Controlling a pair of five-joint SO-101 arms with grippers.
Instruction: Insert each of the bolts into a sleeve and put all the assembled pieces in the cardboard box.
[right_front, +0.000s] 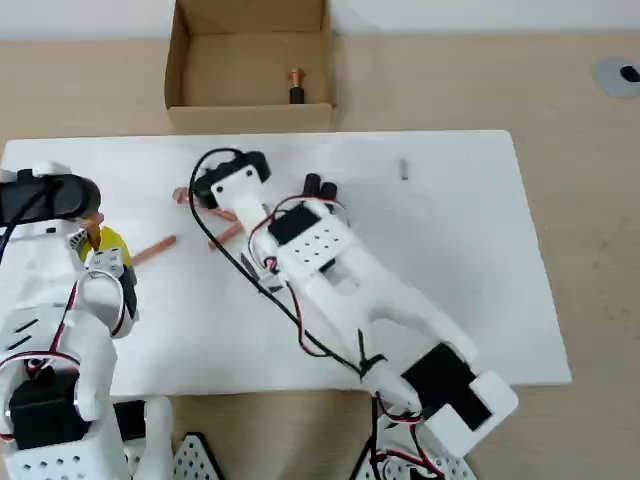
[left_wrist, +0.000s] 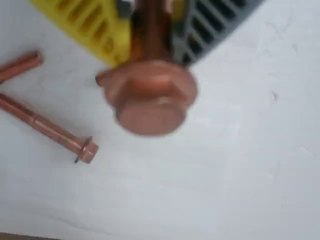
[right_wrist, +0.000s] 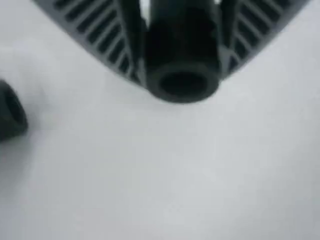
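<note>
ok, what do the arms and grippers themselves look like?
Both arms are white plastic with black servos and loose black and red cables: left arm, right arm. The left gripper has one yellow ribbed finger and one grey one. The right gripper has dark grey ribbed fingers.

1 assembled piece (right_front: 296, 86) lies in the cardboard box (right_front: 180, 70), behind the board (right_front: 450, 250) bearing loose bolts (right_front: 155, 250).
</note>
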